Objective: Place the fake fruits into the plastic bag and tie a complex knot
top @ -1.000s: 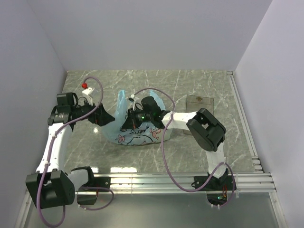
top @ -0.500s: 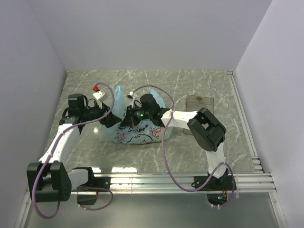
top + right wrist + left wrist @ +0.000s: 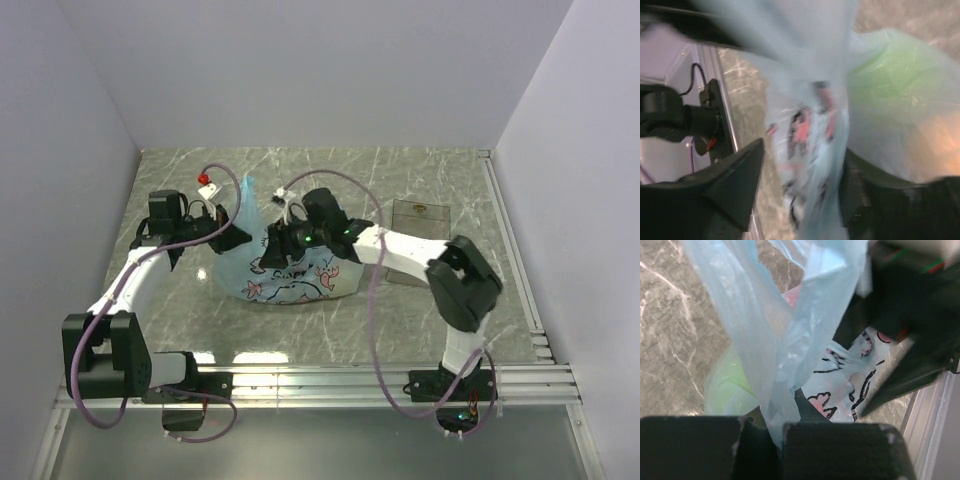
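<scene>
Pinching the plastic bag (image 3: 775, 340) at its ten o'clock, the left tool (image 3: 762, 429) is clamped tight; the right tool (image 3: 802, 155) gapes around another strip.

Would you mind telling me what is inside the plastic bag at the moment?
Through the plastic bag a green fruit shows, with what looks like a yellow-orange fruit beside it. The crinkled film and print hide anything else inside.

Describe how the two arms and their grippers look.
Both have white links and bulky black joints: left arm, right arm. Looping purple cables run along each. The left gripper and right gripper have black, wedge-shaped fingers. Small green lights glow on the right arm.
</scene>
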Tool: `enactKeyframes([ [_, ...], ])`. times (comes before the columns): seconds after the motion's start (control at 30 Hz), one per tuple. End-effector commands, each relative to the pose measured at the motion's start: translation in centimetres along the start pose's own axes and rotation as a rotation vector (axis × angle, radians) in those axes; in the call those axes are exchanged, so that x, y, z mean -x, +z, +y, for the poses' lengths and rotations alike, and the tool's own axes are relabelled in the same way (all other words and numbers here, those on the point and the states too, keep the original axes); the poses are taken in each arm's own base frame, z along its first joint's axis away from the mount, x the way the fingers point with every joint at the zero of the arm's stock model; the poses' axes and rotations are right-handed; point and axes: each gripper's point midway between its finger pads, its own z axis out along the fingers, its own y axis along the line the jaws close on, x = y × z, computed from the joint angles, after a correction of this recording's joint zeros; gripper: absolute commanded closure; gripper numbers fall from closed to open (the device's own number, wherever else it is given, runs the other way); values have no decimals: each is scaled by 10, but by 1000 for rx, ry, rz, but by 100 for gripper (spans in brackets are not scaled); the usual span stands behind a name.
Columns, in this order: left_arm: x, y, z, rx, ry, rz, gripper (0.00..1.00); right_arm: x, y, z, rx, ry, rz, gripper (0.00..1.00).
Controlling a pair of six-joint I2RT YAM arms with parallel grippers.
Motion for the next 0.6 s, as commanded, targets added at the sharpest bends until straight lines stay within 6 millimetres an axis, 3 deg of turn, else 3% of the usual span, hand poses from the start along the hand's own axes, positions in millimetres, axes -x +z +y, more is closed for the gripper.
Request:
enactKeyframes([
  [0.0, 16, -4, -11, -26, 52, -42, 99, 59, -55, 44, 31, -180, -104, 31],
  [0.07, 16, -4, -12, -31, 55, -42, 100, 76, -83, 48, 32, -166, -141, 25],
  [0.13, 17, -5, -13, -28, 68, -45, 100, 80, -104, 45, 37, -110, -146, 24],
  [0.17, 18, -6, -14, -30, 75, -44, 100, 90, -124, 23, -14, -46, -179, 20],
  [0.23, 18, -7, -15, -32, 82, -40, 99, 89, -149, 1, -77, 34, -198, 20],
  [0.27, 19, -7, -15, -32, 86, -42, 99, 92, -170, -23, -144, 84, -228, 19],
  [0.37, 19, -7, -17, -39, 95, -40, 99, 72, -194, -66, -262, 204, -213, 14],
  [0.47, 20, -7, -18, -47, 103, -37, 100, 44, -195, -87, -284, 313, -156, 13],
  [0.57, 22, -6, -18, -48, 118, -33, 100, 27, -185, -89, -230, 402, -117, 12],
])
